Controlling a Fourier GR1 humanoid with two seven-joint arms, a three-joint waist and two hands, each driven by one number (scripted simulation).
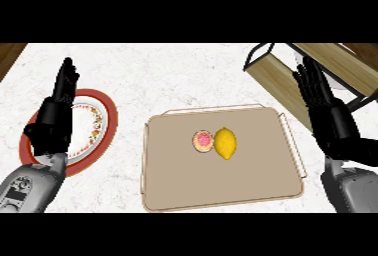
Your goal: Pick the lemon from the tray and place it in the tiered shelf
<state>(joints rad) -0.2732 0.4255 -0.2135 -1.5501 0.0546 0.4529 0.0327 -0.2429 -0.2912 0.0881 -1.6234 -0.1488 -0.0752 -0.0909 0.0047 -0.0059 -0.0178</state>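
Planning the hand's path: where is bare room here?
Bare counter lies behind the tray, between the plate and the tiered shelf. The tray's near half is free; its middle, with lemon beside a pink round item, is crowded.

Between my left hand [52, 119] and right hand [334, 120], the tray [221, 186] sits on the bench [170, 70], holding the lemon [226, 143] touching a round snack [202, 141]. Plate [105, 114] under my left hand; tiered shelf [277, 76] beyond my right.

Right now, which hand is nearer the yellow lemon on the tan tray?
Right. The right hand is beyond the tray's right rim, right of the yellow lemon; the left hand is farther, over the red-rimmed plate.
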